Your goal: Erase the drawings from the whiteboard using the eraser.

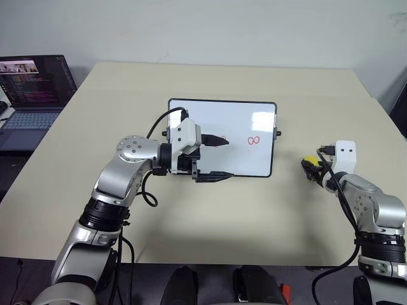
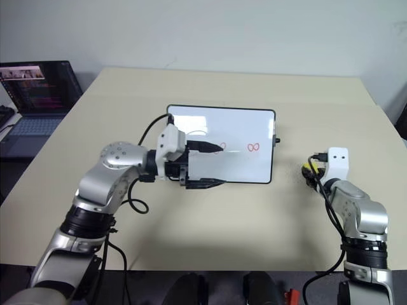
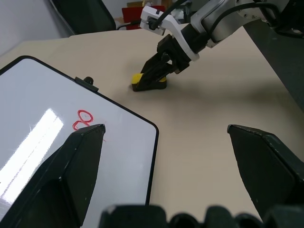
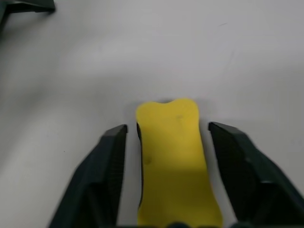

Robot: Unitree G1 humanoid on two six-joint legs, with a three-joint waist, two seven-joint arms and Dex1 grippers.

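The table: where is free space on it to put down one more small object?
The table is bare along its near edge in front of the whiteboard, and across the far strip behind the board. The right side is crowded: the right gripper straddles the eraser there. The left gripper hangs over the board's left half.

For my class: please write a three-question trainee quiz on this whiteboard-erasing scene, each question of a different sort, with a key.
1. True or false: the eraser lies on the whiteboard.
2. Multiple choice: The right gripper is A) shut on the eraser, B) open with a finger on each side of the eraser, C) far above the table.
3. Short answer: what colour is the drawing near the board's right end?

Key:
1. False; it lies on the table, right of the board.
2. B.
3. Red.

The left gripper is open over the board.
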